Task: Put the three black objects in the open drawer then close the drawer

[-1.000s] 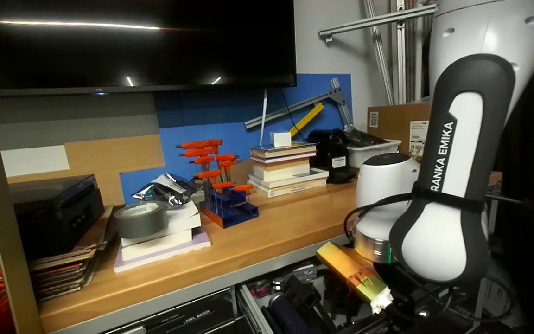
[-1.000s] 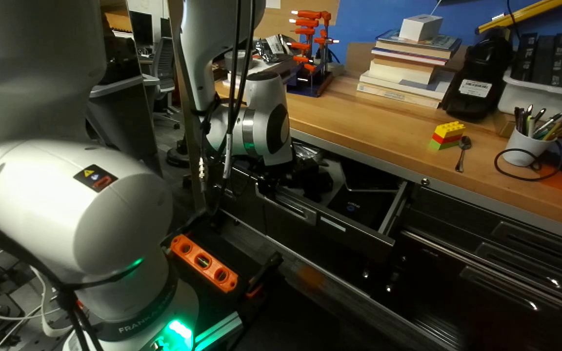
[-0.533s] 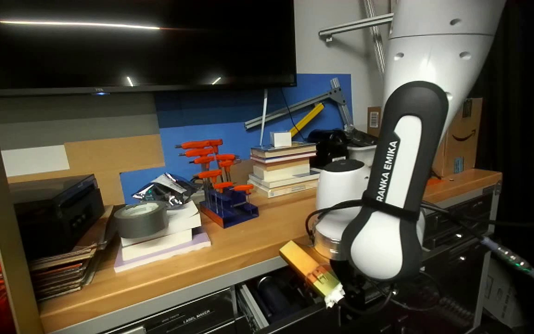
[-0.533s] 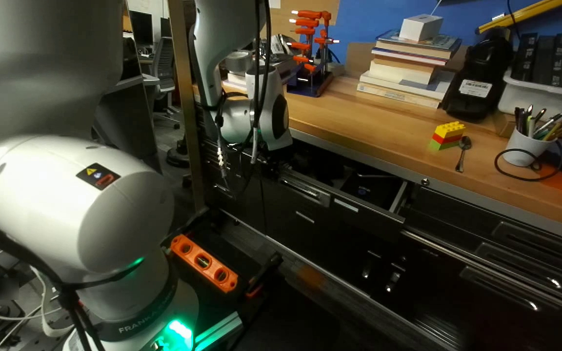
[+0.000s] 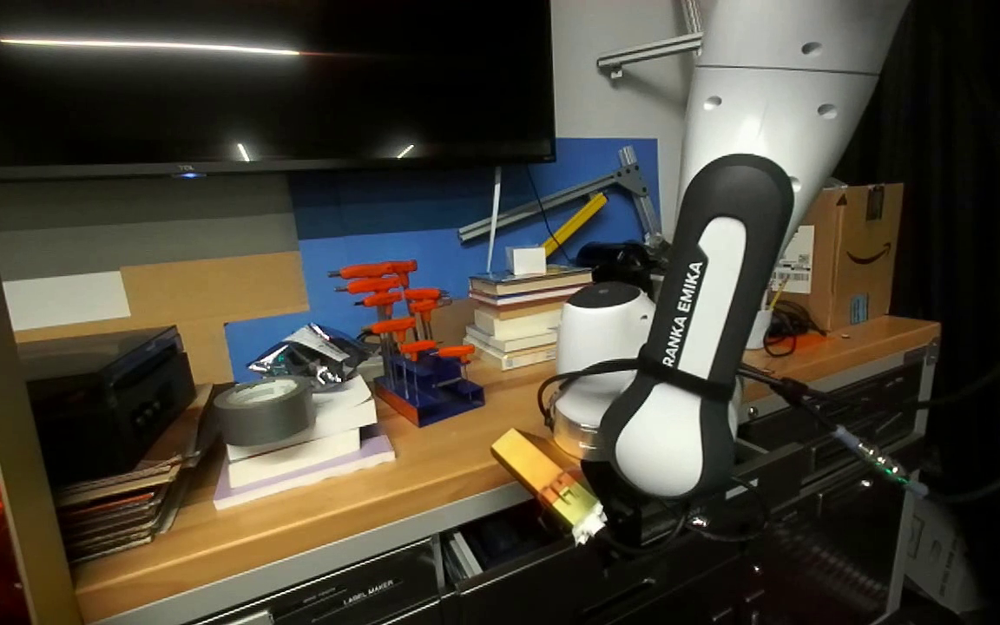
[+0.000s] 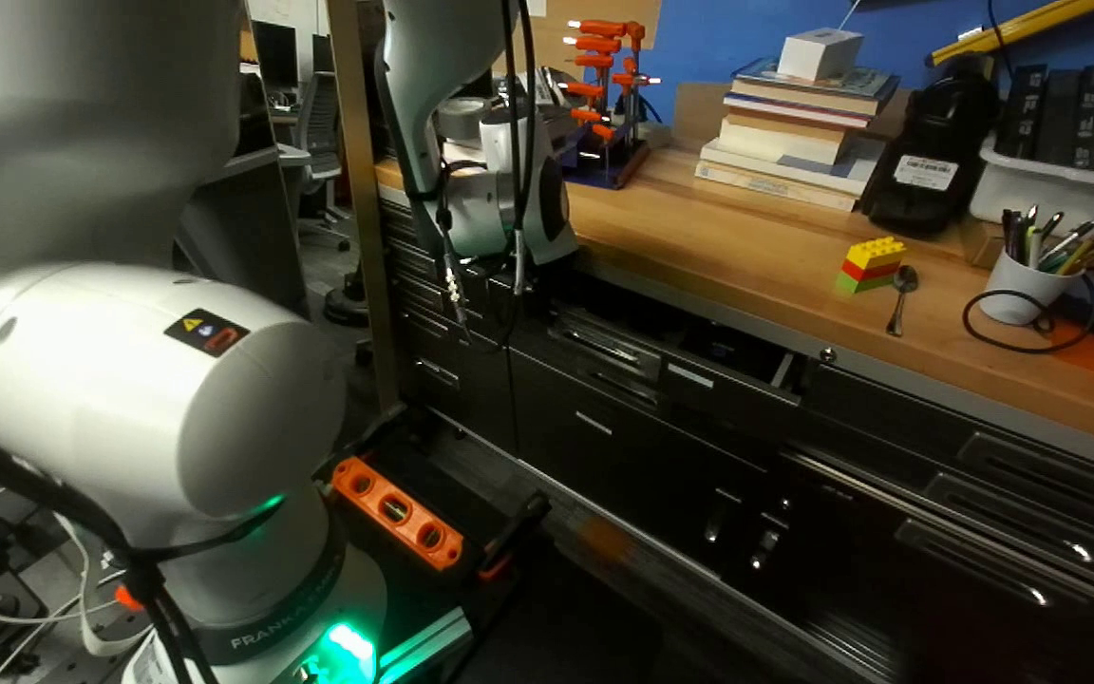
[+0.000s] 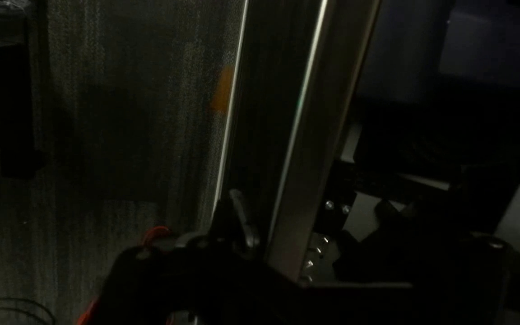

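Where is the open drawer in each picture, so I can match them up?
In an exterior view: the drawer, at the bottom, near the middle.
In an exterior view: the drawer, right of centre, about halfway down.
Wrist view: the drawer, on the right, very dark.
Shared landmark: the orange-handled tool rack, in both exterior views only.

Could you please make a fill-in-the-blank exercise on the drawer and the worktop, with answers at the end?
The drawer is not shut: it stands partly ____.
The small white box rests on top of a stack of ____.
Beside the spoon, the toy-brick block is yellow on top, ____ in the middle and green at the bottom.
The cup holding the pens is coloured ____.
Missing words: open; books; red; white.
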